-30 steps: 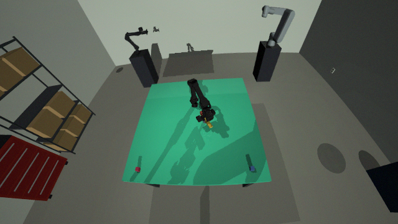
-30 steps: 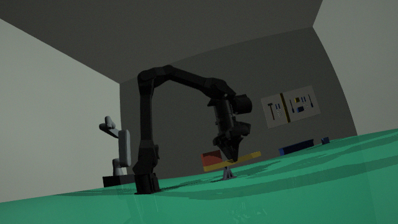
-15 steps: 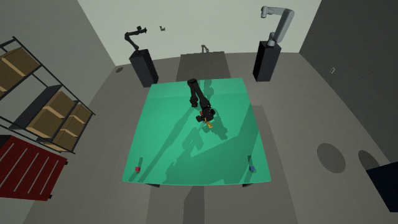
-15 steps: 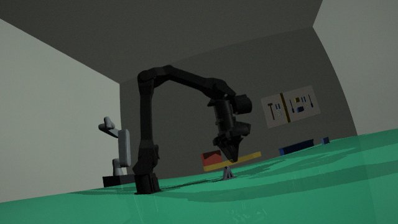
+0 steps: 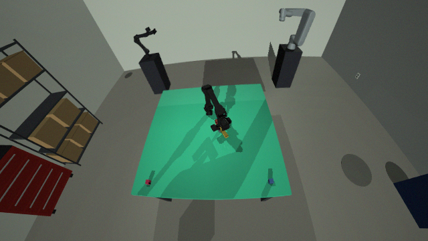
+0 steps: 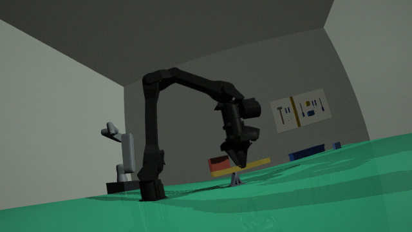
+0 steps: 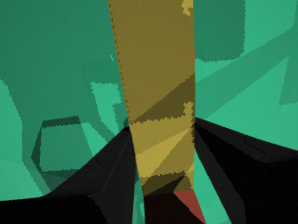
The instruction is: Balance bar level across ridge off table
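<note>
A long yellow bar carries a red block on one end. In the exterior view it lies across the top of a small grey ridge standing on the green table. Both of its ends are off the table. My gripper points down over the ridge and is shut on the bar near its middle, with one dark finger on each side. The ridge is hidden under the bar in the wrist view.
A small red cube and a small blue cube sit at the table's front corners. My arm's base stands at the back edge. Two other arms on dark pedestals stand behind the table.
</note>
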You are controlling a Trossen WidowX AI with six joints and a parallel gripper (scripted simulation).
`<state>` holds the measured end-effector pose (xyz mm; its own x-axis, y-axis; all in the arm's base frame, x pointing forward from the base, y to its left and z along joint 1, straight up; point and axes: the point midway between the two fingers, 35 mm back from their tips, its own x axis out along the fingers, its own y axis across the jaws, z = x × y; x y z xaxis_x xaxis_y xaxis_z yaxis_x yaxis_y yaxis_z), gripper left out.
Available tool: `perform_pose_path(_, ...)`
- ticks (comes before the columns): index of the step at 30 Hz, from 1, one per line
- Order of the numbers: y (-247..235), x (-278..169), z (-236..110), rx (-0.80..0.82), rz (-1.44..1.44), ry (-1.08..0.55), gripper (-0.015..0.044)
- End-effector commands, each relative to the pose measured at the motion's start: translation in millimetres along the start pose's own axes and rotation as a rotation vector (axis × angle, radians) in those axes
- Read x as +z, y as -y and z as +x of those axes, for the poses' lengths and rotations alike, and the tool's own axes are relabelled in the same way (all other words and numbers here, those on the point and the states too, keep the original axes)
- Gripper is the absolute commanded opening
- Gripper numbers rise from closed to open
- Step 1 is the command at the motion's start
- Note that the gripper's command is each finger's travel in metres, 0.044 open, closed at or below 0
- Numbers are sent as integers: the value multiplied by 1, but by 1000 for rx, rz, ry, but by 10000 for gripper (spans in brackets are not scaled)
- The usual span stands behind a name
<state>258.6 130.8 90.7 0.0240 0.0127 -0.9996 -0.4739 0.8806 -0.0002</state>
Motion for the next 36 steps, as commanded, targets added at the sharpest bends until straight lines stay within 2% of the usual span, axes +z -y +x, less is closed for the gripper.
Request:
perform_pose_path(1,0,0,2,-1,3,-1,0)
perform_pose_path(36,0,1,0,0,0,2,0)
